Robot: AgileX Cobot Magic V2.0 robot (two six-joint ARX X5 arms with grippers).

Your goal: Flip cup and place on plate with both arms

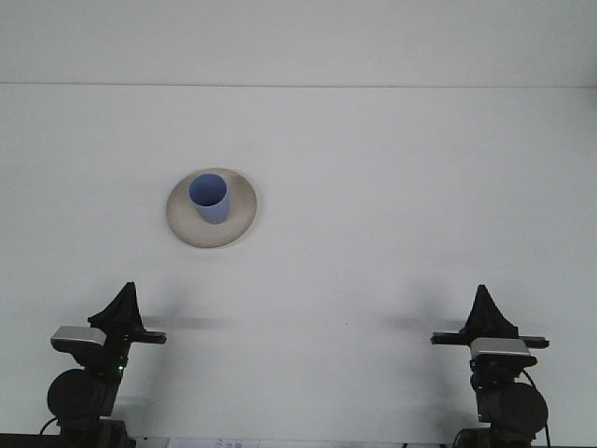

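left arm [86, 387] base cut off | right arm [505, 397] base cut off

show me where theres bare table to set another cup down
Nearly all of the table is bare: the whole right half, the strip behind the plate up to the back edge, and the middle stretch between the left gripper and right gripper. The only taken spot is the plate with the cup standing on it, left of centre.

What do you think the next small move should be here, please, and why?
Probably none beyond staying parked: the blue cup already stands upright, mouth up, on the plate, and the left pincer and right pincer sit near the table's front edge, well clear of it.
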